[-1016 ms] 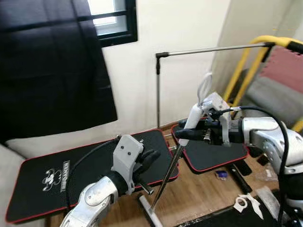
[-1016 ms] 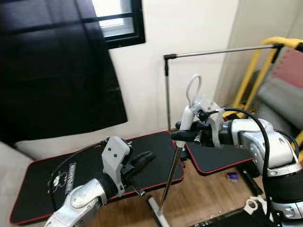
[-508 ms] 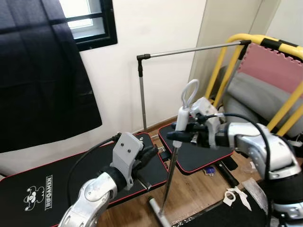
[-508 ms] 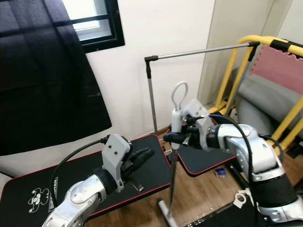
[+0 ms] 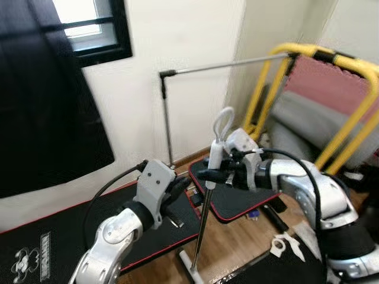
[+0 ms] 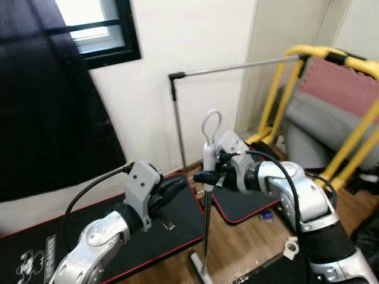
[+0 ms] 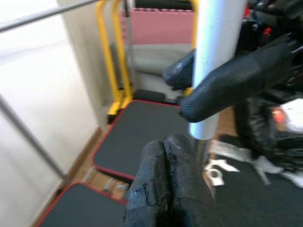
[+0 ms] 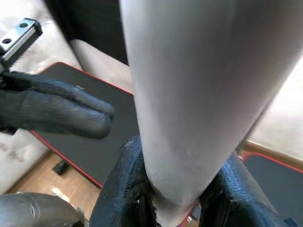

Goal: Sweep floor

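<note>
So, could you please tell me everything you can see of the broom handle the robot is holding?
The broom handle is a slim metal-looking pole standing nearly upright, topped by a white grip with a loop for hanging. The right gripper is closed around the white grip, its fingers pressed on both sides. The left gripper sits just beside the pole, fingers together, not holding it. The pole runs down towards the wooden floor between two black mats; its lower end has a white foot.

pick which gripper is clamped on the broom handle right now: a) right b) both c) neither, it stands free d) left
a: the right gripper has its black fingers closed around the white grip of the broom handle, and the right wrist view shows the handle pinched between them, while the left gripper sits shut beside the pole, holding nothing.
</note>
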Tool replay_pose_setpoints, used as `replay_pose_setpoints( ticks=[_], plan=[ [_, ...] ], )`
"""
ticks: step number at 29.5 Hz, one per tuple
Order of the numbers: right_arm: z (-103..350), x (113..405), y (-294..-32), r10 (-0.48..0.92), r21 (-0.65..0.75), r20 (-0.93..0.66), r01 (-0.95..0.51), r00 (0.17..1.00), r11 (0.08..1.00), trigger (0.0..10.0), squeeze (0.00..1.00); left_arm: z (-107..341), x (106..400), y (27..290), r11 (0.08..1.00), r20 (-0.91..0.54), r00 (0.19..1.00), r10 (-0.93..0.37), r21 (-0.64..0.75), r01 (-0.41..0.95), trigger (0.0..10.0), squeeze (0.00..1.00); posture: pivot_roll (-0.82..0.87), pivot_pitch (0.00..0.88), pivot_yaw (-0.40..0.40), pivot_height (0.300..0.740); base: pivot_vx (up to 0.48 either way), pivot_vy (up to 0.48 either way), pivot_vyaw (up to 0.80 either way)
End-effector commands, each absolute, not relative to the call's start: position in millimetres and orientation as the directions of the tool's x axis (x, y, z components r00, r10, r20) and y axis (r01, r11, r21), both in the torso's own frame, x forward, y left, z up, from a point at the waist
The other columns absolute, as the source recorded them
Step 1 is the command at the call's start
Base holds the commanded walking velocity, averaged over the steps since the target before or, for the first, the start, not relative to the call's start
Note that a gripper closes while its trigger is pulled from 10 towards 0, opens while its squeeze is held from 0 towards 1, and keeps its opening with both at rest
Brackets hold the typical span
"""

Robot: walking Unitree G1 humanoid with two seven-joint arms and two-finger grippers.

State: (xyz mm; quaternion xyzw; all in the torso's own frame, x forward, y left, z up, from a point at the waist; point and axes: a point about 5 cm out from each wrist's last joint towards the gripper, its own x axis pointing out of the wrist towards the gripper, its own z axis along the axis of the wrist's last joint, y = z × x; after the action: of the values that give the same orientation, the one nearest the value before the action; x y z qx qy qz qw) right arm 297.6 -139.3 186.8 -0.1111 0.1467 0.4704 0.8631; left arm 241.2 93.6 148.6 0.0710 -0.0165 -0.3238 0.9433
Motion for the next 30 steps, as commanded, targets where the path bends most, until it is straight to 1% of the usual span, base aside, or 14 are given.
replay_pose_setpoints(
  ticks=[1,7,11,13,14,16,17,19,20,24,30],
  plan=[
    [193,299,-137,0.786,-0.089,-0.327,-0.845,0.524,0.527,10.0,0.00,145,247,104,0.873,-0.020,0.886,-0.464,0.163,0.460,10.0,0.00,-0.11,0.000,-0.040,0.740,0.000,0.000,-0.80],
    [192,300,-135,0.780,-0.094,-0.328,-0.840,0.533,0.534,10.0,0.00,145,247,103,0.867,-0.022,0.883,-0.469,0.179,0.465,10.0,0.00,-0.11,0.000,-0.040,0.740,0.000,0.000,-0.80],
    [192,303,-136,0.766,-0.108,-0.326,-0.826,0.555,0.553,10.0,0.00,145,247,102,0.863,-0.019,0.879,-0.477,0.180,0.472,10.0,0.00,-0.11,0.000,-0.041,0.740,0.000,0.000,-0.80],
    [193,307,-137,0.748,-0.125,-0.318,-0.808,0.583,0.576,10.0,0.00,145,246,102,0.856,-0.012,0.872,-0.489,0.184,0.483,10.0,0.00,-0.11,0.000,-0.040,0.740,0.000,0.000,-0.80],
    [193,307,-137,0.748,-0.125,-0.318,-0.808,0.583,0.576,10.0,0.00,145,246,102,0.856,-0.012,0.872,-0.489,0.184,0.483,10.0,0.00,-0.11,0.000,-0.040,0.740,0.000,0.000,-0.80],
    [195,311,-139,0.723,-0.141,-0.301,-0.779,0.622,0.611,10.0,0.00,146,246,102,0.853,-0.004,0.869,-0.495,0.185,0.487,10.0,0.00,-0.11,0.000,-0.040,0.740,0.000,0.000,-0.80],
    [195,311,-139,0.723,-0.141,-0.301,-0.779,0.622,0.611,10.0,0.00,146,246,102,0.853,-0.004,0.869,-0.495,0.185,0.487,10.0,0.00,-0.11,0.000,-0.040,0.740,0.000,0.000,-0.80],
    [196,316,-141,0.699,-0.160,-0.291,-0.753,0.654,0.638,10.0,0.00,147,246,101,0.850,0.004,0.865,-0.501,0.187,0.492,10.0,0.00,-0.11,0.000,-0.040,0.740,0.000,0.000,-0.80],
    [196,316,-141,0.699,-0.160,-0.291,-0.753,0.654,0.638,10.0,0.00,147,246,101,0.850,0.004,0.865,-0.501,0.187,0.492,10.0,0.00,-0.11,0.000,-0.040,0.740,0.000,0.000,-0.80],
    [198,321,-144,0.667,-0.182,-0.267,-0.716,0.696,0.674,10.0,0.00,148,245,101,0.848,0.013,0.862,-0.506,0.193,0.495,10.0,0.00,-0.11,0.000,-0.040,0.740,0.000,0.000,-0.80],
    [200,323,-143,0.661,-0.210,-0.256,-0.709,0.705,0.674,10.0,0.00,148,245,101,0.848,0.019,0.861,-0.508,0.189,0.496,10.0,0.00,-0.11,0.000,-0.043,0.740,0.000,0.000,-0.80]
  ],
)
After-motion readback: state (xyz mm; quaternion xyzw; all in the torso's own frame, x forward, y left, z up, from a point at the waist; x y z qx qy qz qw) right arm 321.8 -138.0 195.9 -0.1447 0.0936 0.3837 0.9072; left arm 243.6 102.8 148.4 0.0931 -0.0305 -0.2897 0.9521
